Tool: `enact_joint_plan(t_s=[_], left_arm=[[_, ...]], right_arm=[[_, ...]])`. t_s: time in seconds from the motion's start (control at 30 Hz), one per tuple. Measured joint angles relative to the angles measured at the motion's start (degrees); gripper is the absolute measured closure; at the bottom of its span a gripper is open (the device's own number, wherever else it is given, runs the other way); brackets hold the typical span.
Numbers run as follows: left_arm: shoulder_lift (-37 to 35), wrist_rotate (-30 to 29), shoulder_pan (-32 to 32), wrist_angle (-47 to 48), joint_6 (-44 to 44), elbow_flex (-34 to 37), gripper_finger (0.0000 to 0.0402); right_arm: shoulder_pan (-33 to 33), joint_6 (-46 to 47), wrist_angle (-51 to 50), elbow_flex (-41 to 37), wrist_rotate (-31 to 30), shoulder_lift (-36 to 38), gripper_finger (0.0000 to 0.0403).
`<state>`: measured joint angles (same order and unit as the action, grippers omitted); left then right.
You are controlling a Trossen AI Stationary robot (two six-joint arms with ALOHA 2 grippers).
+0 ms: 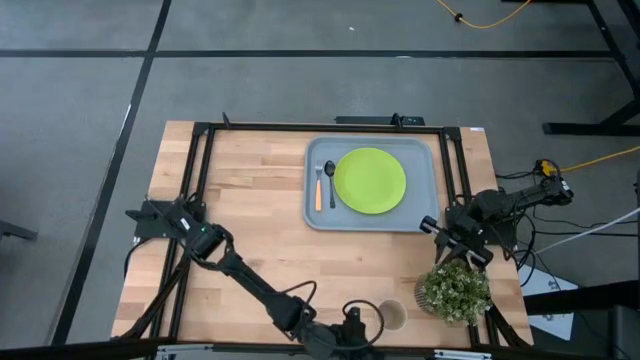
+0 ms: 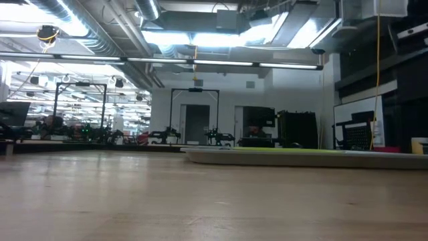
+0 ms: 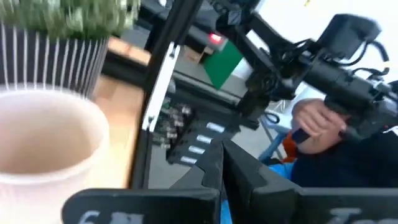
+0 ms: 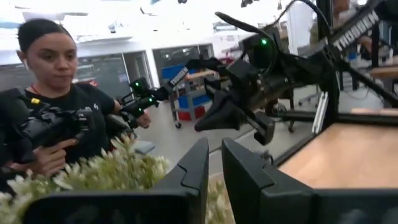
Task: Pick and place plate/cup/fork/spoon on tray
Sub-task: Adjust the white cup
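The grey-blue tray (image 1: 372,180) lies at the table's far middle. On it are the lime-green plate (image 1: 370,180), the orange-handled fork (image 1: 318,188) and the dark spoon (image 1: 331,184), both left of the plate. The tan cup (image 1: 393,316) stands upright on the table at the near edge. My left gripper (image 1: 366,324) is shut just left of the cup. In the left wrist view the cup (image 3: 43,140) stands beside the shut fingers (image 3: 219,167), not between them. My right gripper (image 4: 214,163) waits at the table's right side, open by a narrow gap, with nothing in it.
A bushy potted plant (image 1: 455,290) in a striped pot (image 3: 53,59) stands just right of the cup at the near right corner. A black frame (image 1: 300,128) runs around the table. A person (image 4: 53,106) with hand-held controllers stands at the table's near side.
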<state>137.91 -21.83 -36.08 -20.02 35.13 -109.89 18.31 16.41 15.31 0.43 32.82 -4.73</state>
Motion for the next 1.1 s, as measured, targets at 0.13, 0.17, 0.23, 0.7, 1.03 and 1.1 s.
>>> enact_joint_plan(t_s=[0.13, 0.17, 0.23, 0.7, 1.03, 1.1], left_arm=[[2.9, 0.8, 0.4, -0.8, 0.5, 0.1, 0.0401], [3.5, 1.2, 0.6, -1.3, 0.5, 0.1, 0.0401], [4.1, 1.9, 0.9, -1.9, 0.5, 0.1, 0.0401], [10.8, 2.1, 0.3, -8.1, -13.5, -4.0, 0.0401], [13.0, 2.1, 1.3, 0.6, -19.0, -9.5, 0.0401], [12.9, 0.7, 1.2, 0.9, -19.2, -9.5, 0.0401]], right_arm=[[0.0, -0.2, -2.4, 0.0, -0.1, 0.0, 0.0351], [0.0, -0.2, -2.7, 0.0, -0.1, 0.0, 0.0351], [0.0, -0.2, -3.1, 0.0, -0.2, 0.0, 0.0351], [0.0, -0.2, -3.6, 0.0, -0.2, 0.0, 0.0351], [0.0, -0.2, -3.6, 0.0, -0.2, 0.0, 0.0351], [0.0, -0.2, -3.6, 0.0, -0.2, 0.0, 0.0351]])
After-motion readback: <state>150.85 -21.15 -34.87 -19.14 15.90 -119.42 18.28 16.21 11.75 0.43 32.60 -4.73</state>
